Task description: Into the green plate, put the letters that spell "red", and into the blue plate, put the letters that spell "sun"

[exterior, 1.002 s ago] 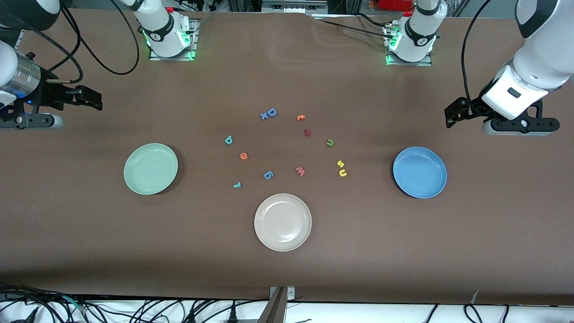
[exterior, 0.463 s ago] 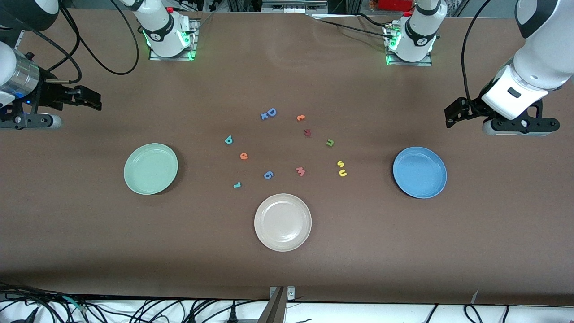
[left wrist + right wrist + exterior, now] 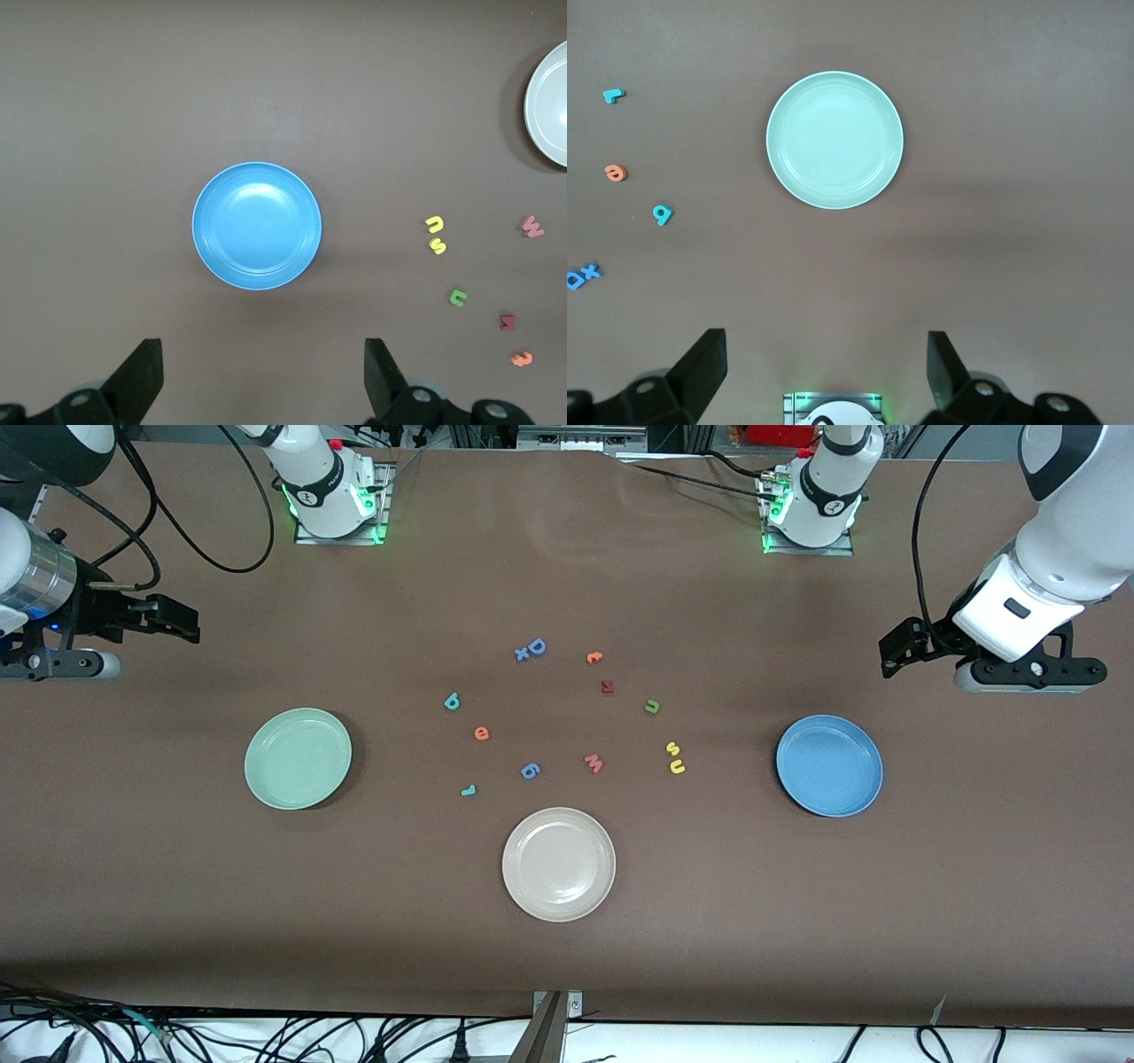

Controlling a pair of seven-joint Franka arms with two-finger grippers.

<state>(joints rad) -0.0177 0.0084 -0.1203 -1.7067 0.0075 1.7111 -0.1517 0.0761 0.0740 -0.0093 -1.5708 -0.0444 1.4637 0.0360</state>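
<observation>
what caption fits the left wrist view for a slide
Open left end effector hovering above the empty blue plate, with the yellow letters and green letter lying beside it on the brown table.

Cut off at edges, too small to read

Cream-white plate [image 3: 551, 104] sliced by the left wrist view's edge, only part showing. Blue "D" [image 3: 574, 280] clipped at the right wrist view's edge beside a small blue cross [image 3: 591, 271]. Dark red letter [image 3: 607, 686] too tiny to name. Both arms' upper links run out of the front view at its sides.
</observation>
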